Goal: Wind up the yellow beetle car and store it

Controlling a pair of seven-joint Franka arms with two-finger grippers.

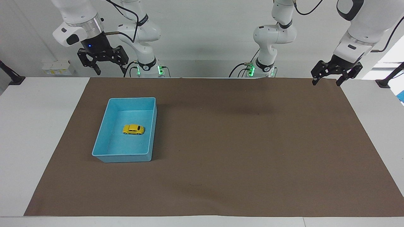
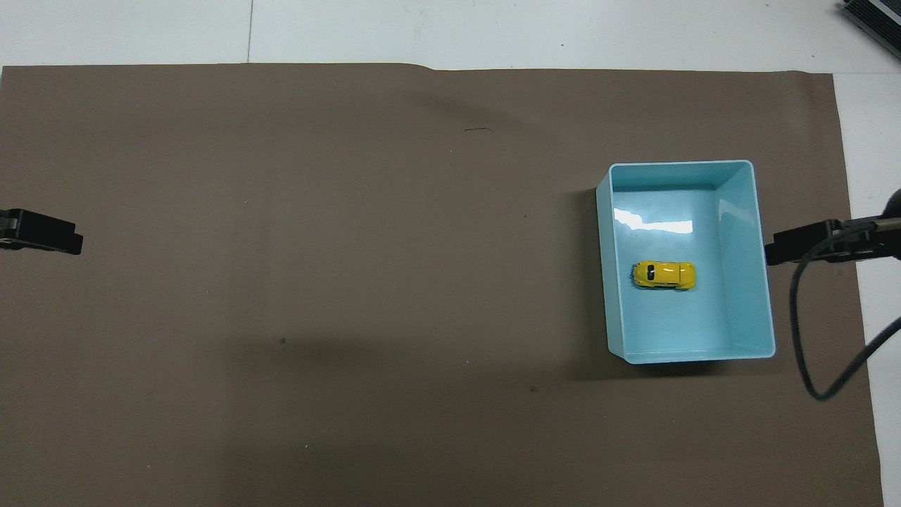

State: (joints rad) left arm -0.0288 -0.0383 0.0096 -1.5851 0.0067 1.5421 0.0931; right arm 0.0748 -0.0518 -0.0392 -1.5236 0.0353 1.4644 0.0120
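Item one: my right gripper [image 1: 109, 68], raised in the air by the robots' edge of the brown mat [image 1: 240, 151], at the right arm's end of the table; its two fingers hang spread apart and hold nothing. In the overhead view only its dark tip [image 2: 795, 248] shows, just beside the bin's wall at the right arm's end, with a black cable [image 2: 809, 352] looping down from it. Item two: my left gripper [image 1: 327, 81], raised over the mat's corner at the left arm's end of the table, jaws likewise parted and empty; this arm waits. From overhead just its tip [image 2: 42, 240] enters at the view's edge. Item three: the yellow beetle car [image 1: 133, 129], a small rounded toy with dark windows and black wheels, upright on its wheels on the floor of the blue bin [image 1: 151, 126], about midway along the bin and clear of all four walls, its length lying across the bin's shorter span. The same car [image 2: 664, 274] shows from overhead. Item four: the blue bin [image 2: 764, 310], an open rectangular tub, resting on the mat toward the right arm's end of the table. Neither gripper touches the car or the bin.
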